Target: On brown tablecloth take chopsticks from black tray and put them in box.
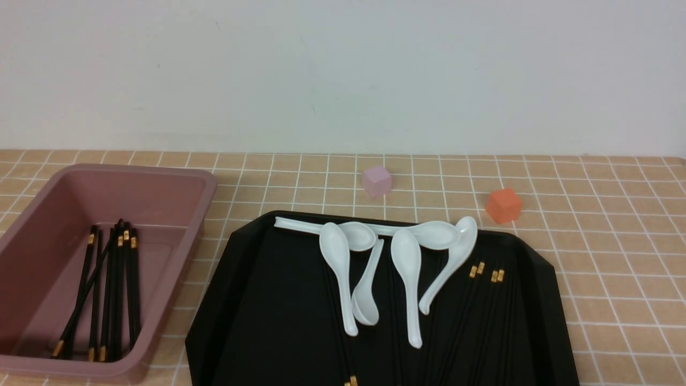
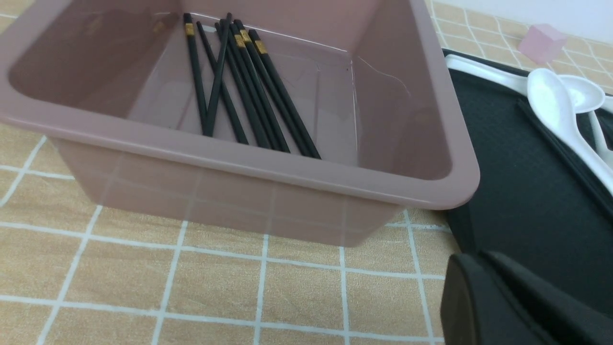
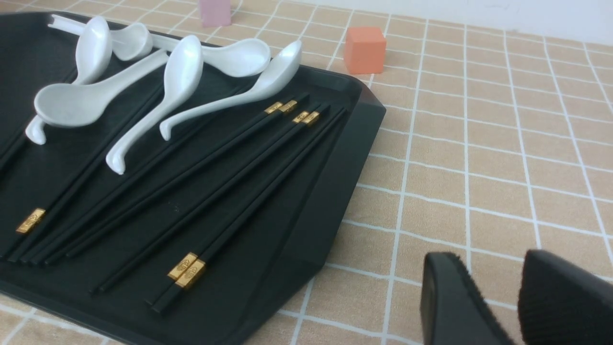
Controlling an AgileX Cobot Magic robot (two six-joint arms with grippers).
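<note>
The pink box (image 1: 206, 185) stands at the left on the brown tablecloth (image 1: 616, 268), with several black chopsticks (image 1: 115, 300) lying in it; they also show in the left wrist view (image 2: 266, 96). The black tray (image 1: 268, 300) holds several more chopsticks (image 1: 497, 276), seen best in the right wrist view (image 3: 187, 270). Neither gripper shows in the front view. My left gripper (image 2: 479, 261) is shut and empty, low over the cloth by the box's near corner (image 2: 450, 191) and the tray's edge (image 2: 517, 191). My right gripper (image 3: 493, 268) is open and empty over bare cloth beside the tray (image 3: 311, 215).
Several white soup spoons (image 1: 407, 268) lie across the tray's far half, some over chopsticks (image 3: 177, 81). A small pink cube (image 1: 377, 180) and an orange cube (image 1: 504, 205) sit on the cloth behind the tray. A white wall backs the table.
</note>
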